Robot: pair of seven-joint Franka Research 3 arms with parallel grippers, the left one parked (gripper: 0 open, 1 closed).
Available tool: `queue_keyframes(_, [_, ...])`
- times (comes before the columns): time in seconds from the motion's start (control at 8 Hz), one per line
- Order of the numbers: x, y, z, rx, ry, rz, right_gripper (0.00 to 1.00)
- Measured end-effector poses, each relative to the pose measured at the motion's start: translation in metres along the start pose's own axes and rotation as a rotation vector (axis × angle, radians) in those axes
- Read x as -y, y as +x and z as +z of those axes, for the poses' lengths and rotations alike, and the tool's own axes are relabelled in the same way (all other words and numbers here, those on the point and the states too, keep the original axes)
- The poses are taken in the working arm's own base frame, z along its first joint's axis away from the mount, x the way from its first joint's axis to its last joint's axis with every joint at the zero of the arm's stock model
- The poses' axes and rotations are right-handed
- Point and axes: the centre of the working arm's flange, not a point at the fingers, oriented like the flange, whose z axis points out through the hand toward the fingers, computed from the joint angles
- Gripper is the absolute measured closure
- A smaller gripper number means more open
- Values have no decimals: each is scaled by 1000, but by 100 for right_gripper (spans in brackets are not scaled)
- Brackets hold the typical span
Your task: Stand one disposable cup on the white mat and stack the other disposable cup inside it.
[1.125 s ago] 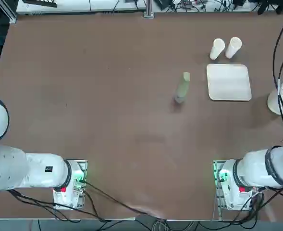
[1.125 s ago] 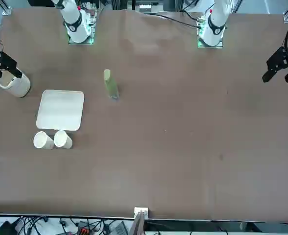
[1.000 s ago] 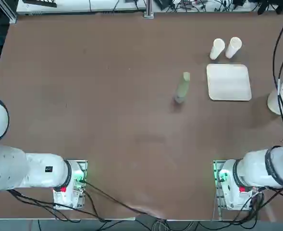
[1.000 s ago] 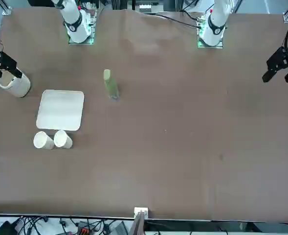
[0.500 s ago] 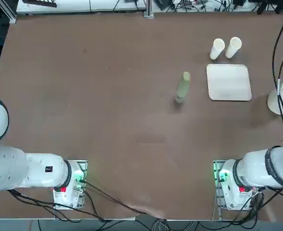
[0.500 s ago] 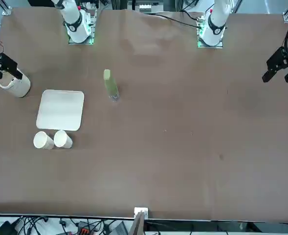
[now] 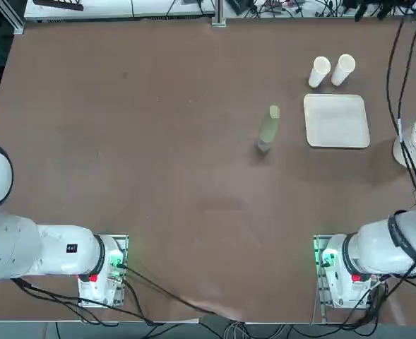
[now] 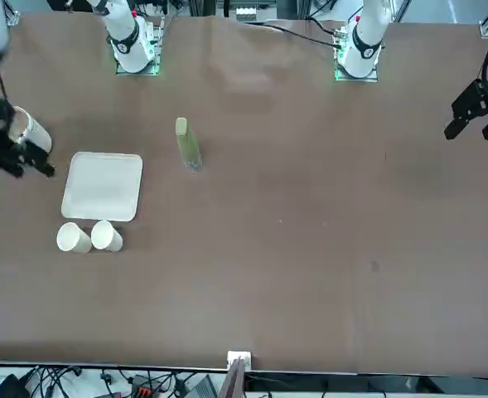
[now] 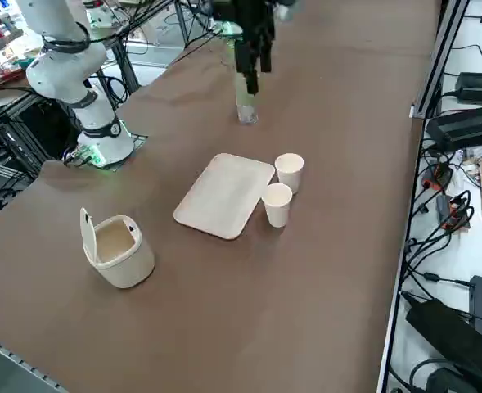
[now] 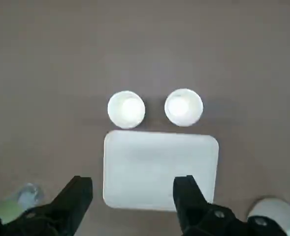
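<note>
Disposable cups (image 10: pixel 126 109) (image 10: pixel 183 107), insides washed out by glare

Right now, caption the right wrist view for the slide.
Open right tool above the white mat, two empty cups standing beside it.

Matt brown tabletop, smooth pale plastic-looking stuff all over it
So the table (image 8: pixel 310 249) looks dull and smooth, with only a soft sheen where light lands. The white mat (image 9: pixel 224 196) reads as smooth plastic, satin at most. Can't tell if the two disposable cups (image 9: pixel 289 170) (image 9: pixel 277 206) are paper or plastic, but their walls look smooth and plain white. The round container (image 9: pixel 124 258) is cream plastic, kinda satin. That green bottle (image 8: pixel 188 146) looks like see-through plastic, clearer at one end. Right gripper (image 10: pixel 134 184), hanging above the table, is matt black; its arm (image 7: pixel 412 229) has a smooth, slightly glossy white shell.
</note>
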Motion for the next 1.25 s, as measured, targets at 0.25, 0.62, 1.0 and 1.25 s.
queue_keyframes(0.25, [29, 29, 64, 1, 0, -39, 0])
queue_keyframes(0.62, [68, 46, 152, 59, -4, -34, 1])
queue_keyframes(1.0, [75, 51, 208, 103, -8, -43, 1])
queue_keyframes(1.25, [81, 48, 235, 142, -12, -45, 1])
